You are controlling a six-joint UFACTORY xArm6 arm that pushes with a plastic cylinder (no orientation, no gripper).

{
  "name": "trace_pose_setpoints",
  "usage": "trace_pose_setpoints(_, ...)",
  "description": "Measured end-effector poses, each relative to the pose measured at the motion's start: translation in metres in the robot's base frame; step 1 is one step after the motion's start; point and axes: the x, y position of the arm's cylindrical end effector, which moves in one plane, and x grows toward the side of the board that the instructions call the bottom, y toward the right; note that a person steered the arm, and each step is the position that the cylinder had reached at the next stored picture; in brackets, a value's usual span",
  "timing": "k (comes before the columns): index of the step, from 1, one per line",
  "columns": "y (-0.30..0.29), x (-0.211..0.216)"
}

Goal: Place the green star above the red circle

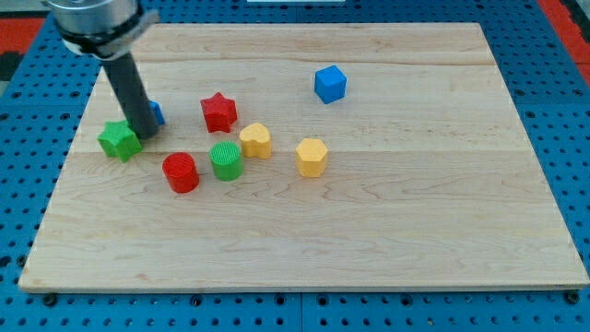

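The green star [119, 140] lies near the desk's [415, 231] left edge, touching my tip [145, 135] on its right side, with the red circle [181, 172] close by toward the desk's near edge. It looks light, stiff and quick to spin, so I would push a flat flank, not a point. There is no hand here, only the rod; a blue block [156, 114] peeks out behind it.
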Motion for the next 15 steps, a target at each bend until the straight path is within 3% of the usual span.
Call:
trace_pose_setpoints(2,0.003,-0.066)
trace_pose_setpoints(3,-0.031,-0.073)
trace_pose_setpoints(5,-0.084,0.029)
trace_pose_setpoints(6,-0.087,0.019)
trace_pose_setpoints(8,-0.003,0.002)
trace_pose_setpoints(9,0.016,0.021)
trace_pose_setpoints(10,-0.022,0.028)
trace_pose_setpoints(11,-0.014,0.065)
trace_pose_setpoints(12,0.021,0.074)
trace_pose_setpoints(13,0.054,0.062)
trace_pose_setpoints(15,0.048,0.05)
